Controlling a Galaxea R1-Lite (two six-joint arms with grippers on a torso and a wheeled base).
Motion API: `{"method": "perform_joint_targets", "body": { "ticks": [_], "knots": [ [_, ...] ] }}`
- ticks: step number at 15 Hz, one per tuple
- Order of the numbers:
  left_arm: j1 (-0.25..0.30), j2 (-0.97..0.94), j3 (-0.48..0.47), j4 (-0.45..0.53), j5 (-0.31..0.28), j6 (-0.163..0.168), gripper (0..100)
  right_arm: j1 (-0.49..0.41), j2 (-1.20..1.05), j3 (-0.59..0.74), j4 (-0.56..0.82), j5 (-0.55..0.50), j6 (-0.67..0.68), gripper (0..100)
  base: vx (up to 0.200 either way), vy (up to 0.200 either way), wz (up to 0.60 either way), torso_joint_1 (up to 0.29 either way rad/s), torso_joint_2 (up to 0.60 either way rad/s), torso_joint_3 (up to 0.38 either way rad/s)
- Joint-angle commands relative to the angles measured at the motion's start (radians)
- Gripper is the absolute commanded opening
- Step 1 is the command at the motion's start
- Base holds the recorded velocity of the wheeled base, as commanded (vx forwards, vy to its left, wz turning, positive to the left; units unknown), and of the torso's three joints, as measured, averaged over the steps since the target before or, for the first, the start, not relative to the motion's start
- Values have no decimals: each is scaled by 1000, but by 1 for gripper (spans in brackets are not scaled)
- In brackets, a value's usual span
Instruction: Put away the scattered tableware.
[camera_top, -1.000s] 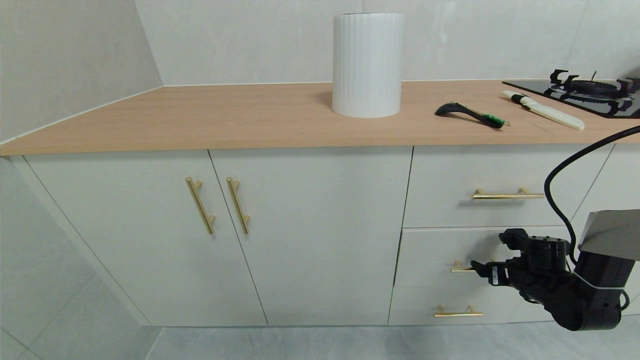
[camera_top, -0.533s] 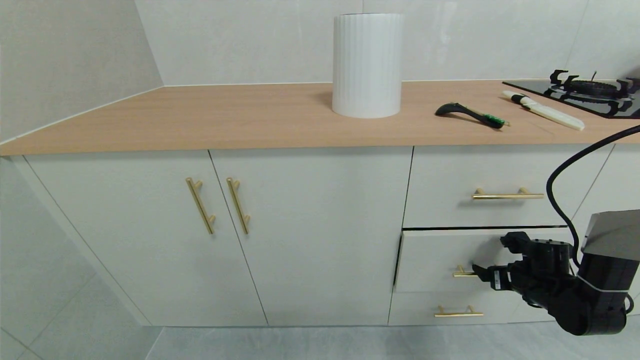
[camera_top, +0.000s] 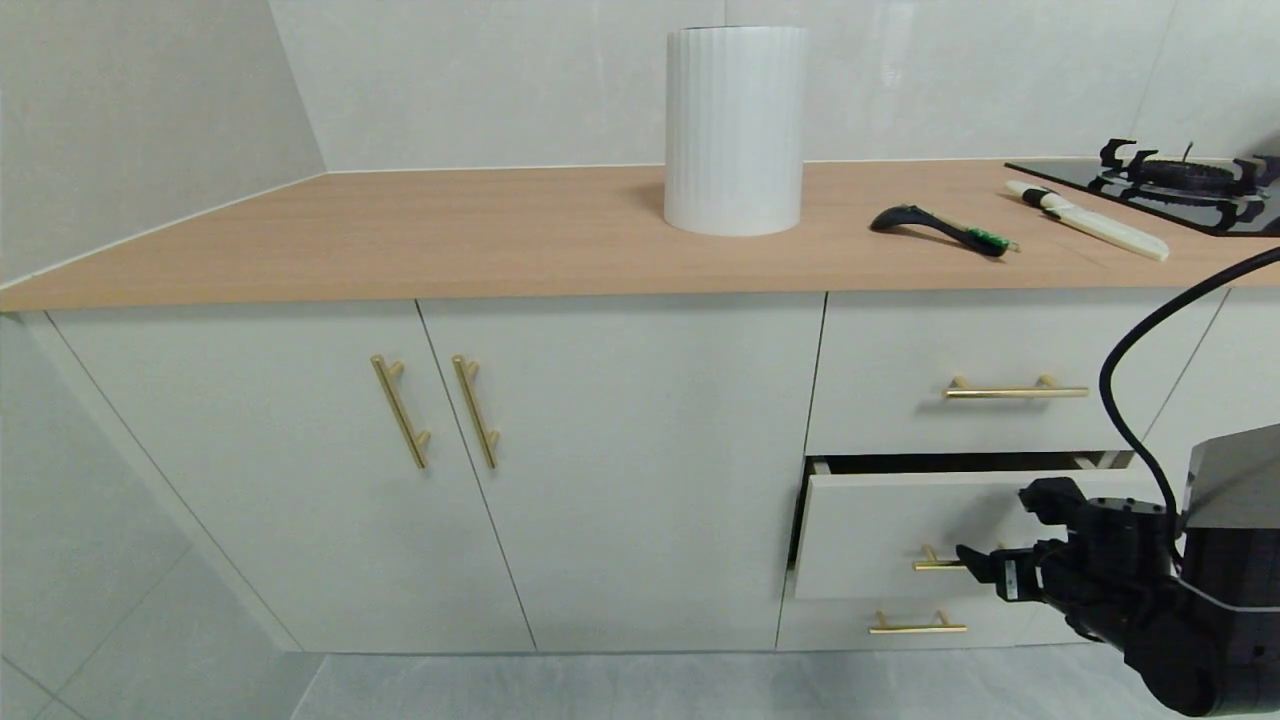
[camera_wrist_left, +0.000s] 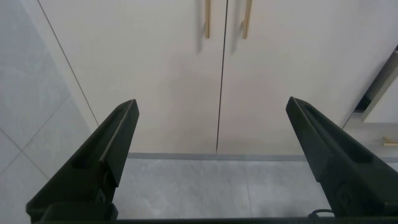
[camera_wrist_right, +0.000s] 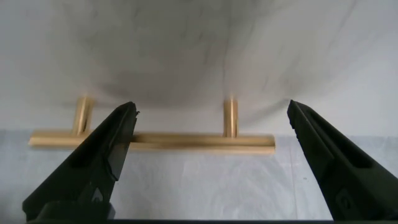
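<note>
Drawer-opening is judged to be the step in hand: the middle drawer (camera_top: 900, 535) of the stack on the right is seen pulled partly out, with a dark gap showing above its front, and the right gripper (camera_top: 995, 540) is held low against that front at the brass handle (camera_top: 935, 565). In the right wrist view the fingers of this gripper are spread wide, the handle's bar passes behind one finger and ends in the gap between the two, and nothing is clamped; whether the bar is touched cannot be told. The left gripper (camera_wrist_left: 211, 102) is likewise spread wide and holds nothing, and it is pointed at the lower part of the cabinet doors (camera_wrist_left: 155, 62), near the floor. The tableware to be put away lies on the tabletop (camera_top: 450, 235): a black spoon (camera_top: 940, 228) to the right of a white ribbed cylinder (camera_top: 735, 130), and a white knife (camera_top: 1090, 222) beside the hob (camera_top: 1180, 185), both well above the drawer and untouched. For the next move a further straight pull is thought to be needed until the drawer's inside is fully exposed. After that the handle would have to be let go and an arm raised to the tabletop, so that the spoon or the knife could be picked up.
</note>
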Motion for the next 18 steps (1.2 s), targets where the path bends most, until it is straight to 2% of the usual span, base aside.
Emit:
{"method": "perform_joint_targets", "body": {
  "ticks": [1,5,7,10,11,13,15,18],
  "knots": [
    [0,0,0,-1,0,0,100,8,-75,38,-3,3,1,100,0,0,0,0,0,0],
    [0,0,0,1,0,0,100,33,-232,117,4,41,1,100,0,0,0,0,0,0],
    [0,0,0,1,0,0,100,42,-328,134,50,44,1,100,0,0,0,0,0,0],
    [0,0,0,-1,0,0,100,46,-565,102,299,109,6,100,0,0,0,0,0,0],
    [0,0,0,1,0,0,100,46,-595,91,342,116,7,100,0,0,0,0,0,0],
    [0,0,0,-1,0,0,100,45,-730,-16,607,130,19,100,0,0,0,0,0,0],
    [0,2,0,-1,0,0,100,45,-732,-156,793,147,75,100,0,0,0,0,0,0],
    [0,2,0,-1,0,0,100,46,-695,-258,874,159,76,100,0,0,0,0,0,0]
  ]
}}
